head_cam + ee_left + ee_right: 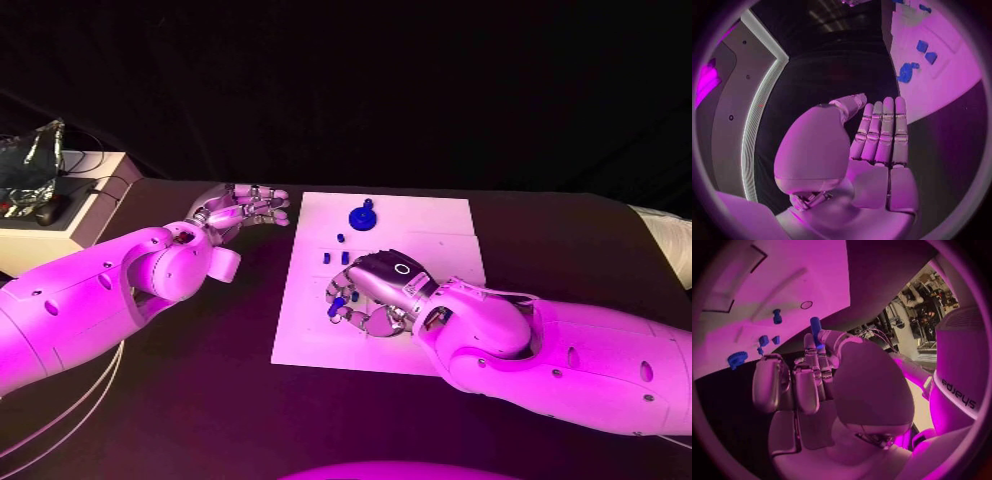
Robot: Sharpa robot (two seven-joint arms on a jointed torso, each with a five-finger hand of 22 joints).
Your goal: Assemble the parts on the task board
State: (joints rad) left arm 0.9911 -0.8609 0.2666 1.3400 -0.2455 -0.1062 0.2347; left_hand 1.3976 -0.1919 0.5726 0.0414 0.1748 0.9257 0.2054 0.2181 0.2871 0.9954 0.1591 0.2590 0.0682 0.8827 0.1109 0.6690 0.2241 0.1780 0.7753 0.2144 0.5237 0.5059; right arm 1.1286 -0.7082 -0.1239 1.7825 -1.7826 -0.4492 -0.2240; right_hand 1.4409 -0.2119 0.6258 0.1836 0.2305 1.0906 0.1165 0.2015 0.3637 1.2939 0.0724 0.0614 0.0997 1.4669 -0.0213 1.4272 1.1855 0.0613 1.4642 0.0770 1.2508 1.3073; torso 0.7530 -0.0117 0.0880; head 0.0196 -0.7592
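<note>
Black bench (pixel 188 400), matte and dark, carrying all.

White task board (pixel 433 225), flat rectangular plate with shallow outlined recesses, mid-bench, long side running near to far.

Pale boxy unit (pixel 65 215) at the far left of the bench, crinkled silvery wrap on top.

Right arm (pixel 577 360), smooth glossy white shell, reaching in from the near right and lying across the near part of the board. Right hand (pixel 378 290) palm-down over the board's near left area, metallic segmented fingers (pixel 811 352) curled inward; seen from the right wrist, thumb and one finger pinching a short blue peg (pixel 816 326), cylindrical, standing up beyond the fingertips.

Left arm (pixel 101 290), same rounded white shell, coming in from the near left, resting off the board. Left hand (pixel 238 210) just beside the board's far left corner, over bare bench, holding nothing; fingers (pixel 882 125) straight and laid side by side, thumb angled apart.

Blue round part (pixel 362 215), disc-shaped with a small lobed tab, lying on the far middle of the board, well apart from both hands.

Small blue parts (pixel 335 258), blocky little pieces, clustered along the board's left side just beyond the right hand; one tiny piece (pixel 342 238) a bit farther.
</note>
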